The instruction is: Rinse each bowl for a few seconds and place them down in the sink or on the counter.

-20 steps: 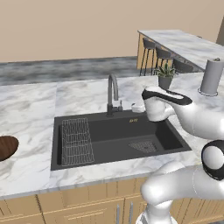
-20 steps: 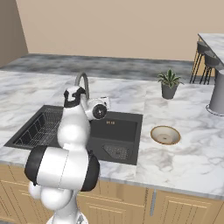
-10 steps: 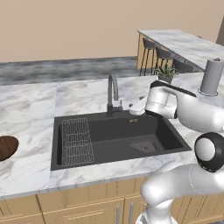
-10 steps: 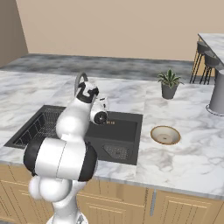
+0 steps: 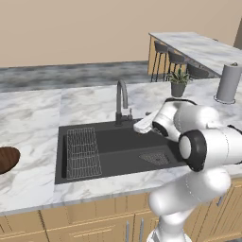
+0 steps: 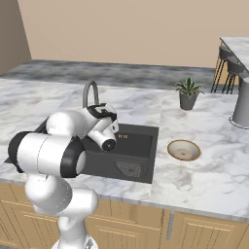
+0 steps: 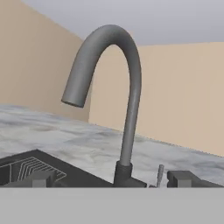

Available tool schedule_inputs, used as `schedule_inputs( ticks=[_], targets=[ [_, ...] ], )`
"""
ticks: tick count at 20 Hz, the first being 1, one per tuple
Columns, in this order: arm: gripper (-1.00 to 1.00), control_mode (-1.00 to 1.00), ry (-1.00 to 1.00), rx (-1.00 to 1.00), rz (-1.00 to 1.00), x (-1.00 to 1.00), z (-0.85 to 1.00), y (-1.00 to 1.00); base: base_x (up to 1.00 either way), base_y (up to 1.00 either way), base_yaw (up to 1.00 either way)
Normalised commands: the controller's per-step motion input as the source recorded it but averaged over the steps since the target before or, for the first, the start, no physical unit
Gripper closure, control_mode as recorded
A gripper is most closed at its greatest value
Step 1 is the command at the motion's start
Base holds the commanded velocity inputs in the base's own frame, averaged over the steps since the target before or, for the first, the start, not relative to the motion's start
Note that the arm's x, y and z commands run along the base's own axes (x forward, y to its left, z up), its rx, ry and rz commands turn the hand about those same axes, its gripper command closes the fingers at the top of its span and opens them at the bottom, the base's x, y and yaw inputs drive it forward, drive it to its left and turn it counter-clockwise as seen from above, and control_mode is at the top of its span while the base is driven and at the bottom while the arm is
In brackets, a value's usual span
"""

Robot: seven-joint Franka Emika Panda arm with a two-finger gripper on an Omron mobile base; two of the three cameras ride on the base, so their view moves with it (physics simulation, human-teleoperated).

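Reaching for the tap with an empty claw, its jaws spread wide and nothing between them.

From where I stand, the arm leans low over the black sink, the hand close to the tap's base and pointed at it. My guess is it means to start the water first, so it should go for the small lever beside the base rather than the arched spout, nudging gently. Both bowls wait untouched: the dark wooden bowl sits at the worktop's left edge, well away from the basin, and the tan bowl rests just right of the sink. A potted plant stands toward the back of the white, grey-veined marble, with tan walls beyond and stools under a raised bar at the right.
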Motion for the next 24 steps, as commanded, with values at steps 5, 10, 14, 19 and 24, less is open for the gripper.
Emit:
schedule_inputs(
  ticks=[5, 10, 14, 19, 24],
  targets=[
    [-1.00, -1.00, 0.00, 0.09, 0.02, 0.42, -0.08, -0.01, 0.00, 0.00, 0.00],
    [-1.00, -1.00, 0.00, 0.09, 0.02, 0.46, 0.00, -0.04, 0.00, 0.00, 0.00],
    [-1.00, -1.00, 0.00, 0.09, 0.02, 0.43, 0.00, -0.01, 0.00, 0.00, 0.00],
    [-1.00, -1.00, 0.00, 0.08, 0.01, 0.42, -0.10, 0.00, 0.00, 0.00, 0.00],
    [-1.00, -1.00, 0.00, 0.03, 0.00, 0.40, -0.20, 0.01, 0.00, 0.00, 0.00]
  ],
)
